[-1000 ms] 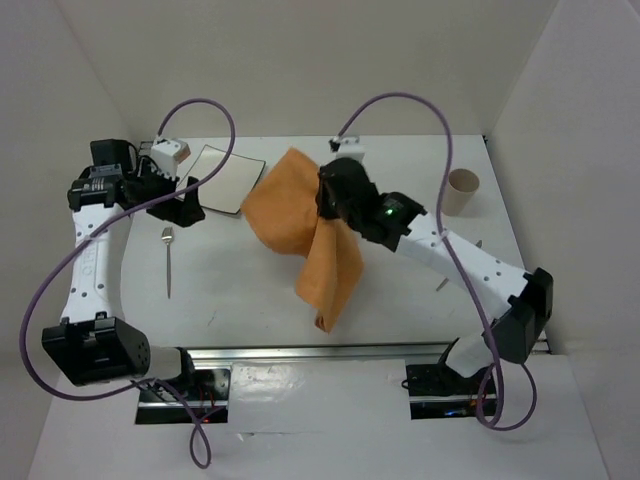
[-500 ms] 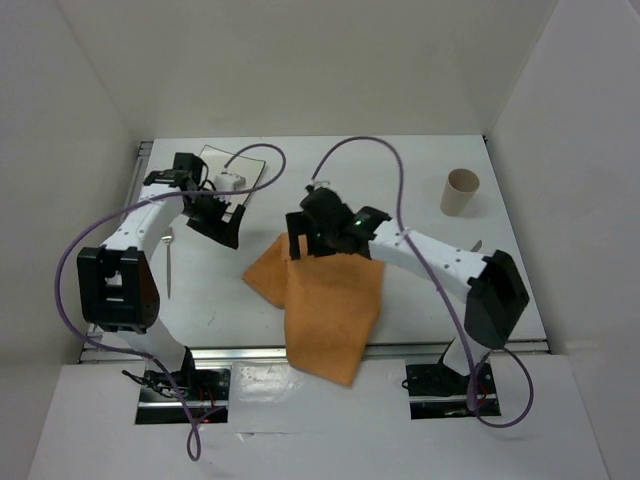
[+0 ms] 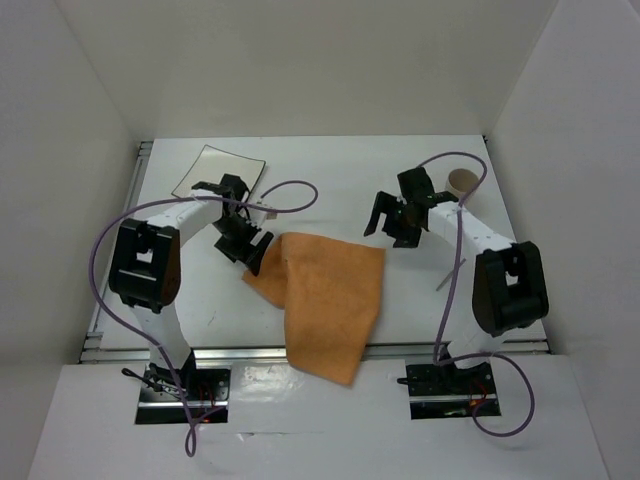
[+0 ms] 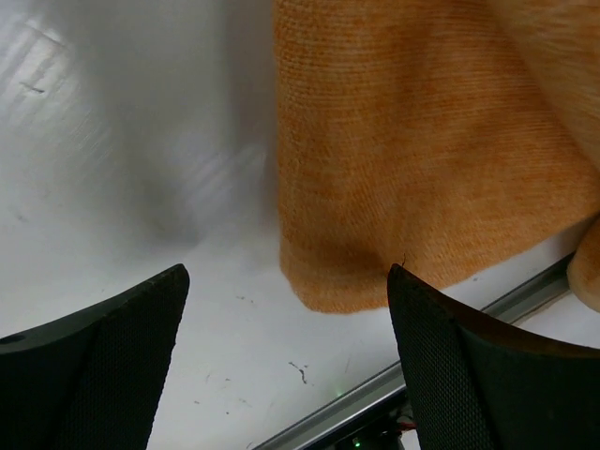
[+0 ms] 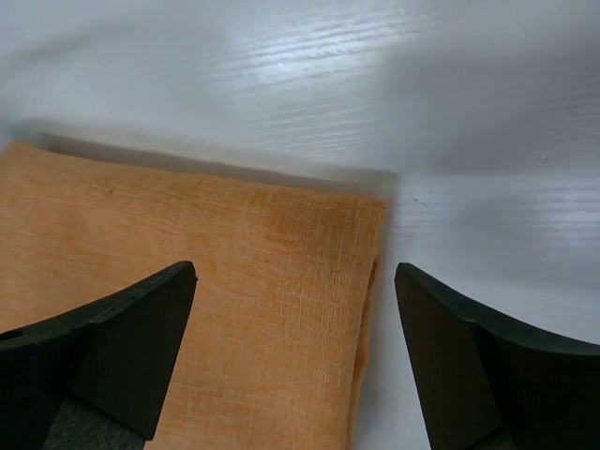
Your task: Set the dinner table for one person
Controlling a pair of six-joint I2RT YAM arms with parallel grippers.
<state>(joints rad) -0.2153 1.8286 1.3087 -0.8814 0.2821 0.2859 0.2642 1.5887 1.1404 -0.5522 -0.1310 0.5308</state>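
Dinner table (image 3: 330, 180): white rectangular top, long axis running left to right, aluminium rail along the near edge; it fills the floor between the white walls.
Orange cloth (image 3: 330, 290): spread near the centre, its near part draped over the rail.
Plate (image 3: 205, 168): far left corner, partly behind the left arm.
Cup (image 3: 462, 180): far right, upright; inside not discernible.
Left gripper (image 3: 248, 248): fingers spread wide, holding nothing, at the cloth's left edge.
Right gripper (image 3: 392, 222): fingers spread wide, holding nothing, over the cloth's far right corner.
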